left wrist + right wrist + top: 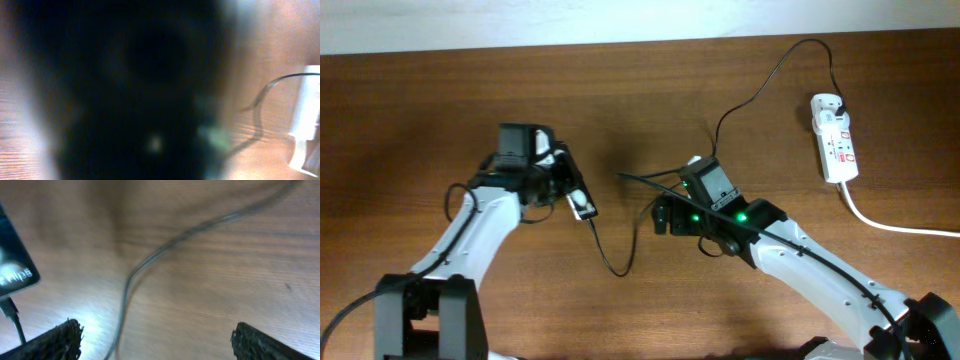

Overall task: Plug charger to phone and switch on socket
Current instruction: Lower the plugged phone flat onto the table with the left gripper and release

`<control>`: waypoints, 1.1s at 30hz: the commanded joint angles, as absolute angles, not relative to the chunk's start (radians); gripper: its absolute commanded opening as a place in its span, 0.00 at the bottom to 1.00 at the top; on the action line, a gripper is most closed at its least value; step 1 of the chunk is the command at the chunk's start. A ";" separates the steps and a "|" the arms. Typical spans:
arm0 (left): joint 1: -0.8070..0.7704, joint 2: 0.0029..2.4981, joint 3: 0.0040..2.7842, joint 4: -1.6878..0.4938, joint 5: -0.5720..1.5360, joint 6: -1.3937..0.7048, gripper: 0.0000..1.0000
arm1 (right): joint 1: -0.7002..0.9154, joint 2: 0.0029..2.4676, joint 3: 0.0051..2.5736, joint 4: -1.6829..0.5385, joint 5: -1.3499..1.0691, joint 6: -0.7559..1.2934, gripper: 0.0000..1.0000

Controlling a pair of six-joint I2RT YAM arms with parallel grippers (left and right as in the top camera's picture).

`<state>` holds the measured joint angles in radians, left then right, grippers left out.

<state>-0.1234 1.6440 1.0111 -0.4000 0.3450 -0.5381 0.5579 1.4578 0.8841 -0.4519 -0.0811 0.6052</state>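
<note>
At the right gripper [155, 330]: fingers [55, 340] spread wide, nothing between them but bare table [240, 280]. Hovers over a blurred stretch of the charger [170, 245] slanting across the wood below. At the left edge of the right wrist view, the phone [15, 265], black, with white lettering near its lower end and the charger's small connector tip right at that end; cannot tell whether fully seated.

From overhead, the phone at the tips of the left gripper [568, 190], narrow and seemingly tilted. Clamped there, the left wrist view being little more than a dark blur with a bit of cable at the right.

From the phone's near end, thin black cable looping toward the table's front, back up past the right gripper, then arching to the far right. Ends in a black plug seated in the far end of the socket [834, 140], white with red marks on top, well apart from both arms. Thick white cord [895, 226] trailing from the socket's near end off the right edge.
</note>
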 commanded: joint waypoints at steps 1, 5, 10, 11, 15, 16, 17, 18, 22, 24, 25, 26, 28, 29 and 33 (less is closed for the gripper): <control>-0.211 1.662 1.015 -0.387 0.152 -0.521 0.00 | 0.546 1.450 0.888 -0.530 -0.043 0.598 0.99; -0.234 1.692 1.015 -0.375 0.172 -0.521 0.00 | 0.548 1.450 0.888 -0.551 -0.043 0.598 0.99; -0.235 1.737 1.015 -0.377 0.272 -0.498 0.00 | 0.548 1.450 0.888 -0.551 -0.043 0.598 0.99; -0.235 1.752 1.015 -0.376 0.274 -0.498 0.00 | 0.548 1.450 0.888 -0.550 -0.043 0.598 0.99; -0.236 1.784 1.015 -0.368 0.274 -0.498 0.00 | 0.548 1.450 0.888 -0.551 -0.043 0.598 0.99; -0.241 1.786 1.015 -0.356 0.273 -0.490 0.00 | 0.548 1.450 0.888 -0.551 -0.043 0.598 0.99; -0.246 1.786 1.015 -0.352 0.265 -0.479 0.00 | 0.548 1.450 0.888 -0.551 -0.043 0.598 0.98; -0.249 1.786 1.015 -0.349 0.262 -0.477 0.00 | 0.548 1.450 0.888 -0.551 -0.043 0.598 0.99; -0.249 1.795 1.015 -0.344 0.262 -0.477 0.01 | 0.548 1.450 0.888 -0.550 -0.043 0.598 0.99; -0.249 1.814 1.015 -0.339 0.263 -0.477 0.01 | 0.548 1.450 0.888 -0.550 -0.043 0.598 0.99; -0.249 1.817 1.015 -0.336 0.263 -0.477 0.01 | 0.548 1.450 0.888 -0.551 -0.043 0.598 0.99; -0.249 1.817 1.015 -0.334 0.263 -0.477 0.00 | 0.548 1.450 0.888 -0.550 -0.043 0.598 0.99; -0.249 1.817 1.015 -0.334 0.262 -0.477 0.02 | 0.548 1.450 0.888 -0.550 -0.043 0.598 0.99; -0.249 1.817 1.015 -0.334 0.262 -0.477 0.04 | 0.548 1.450 0.888 -0.551 -0.043 0.599 0.99; -0.249 1.817 1.015 -0.334 0.262 -0.477 0.18 | 0.548 1.450 0.888 -0.550 -0.043 0.598 0.99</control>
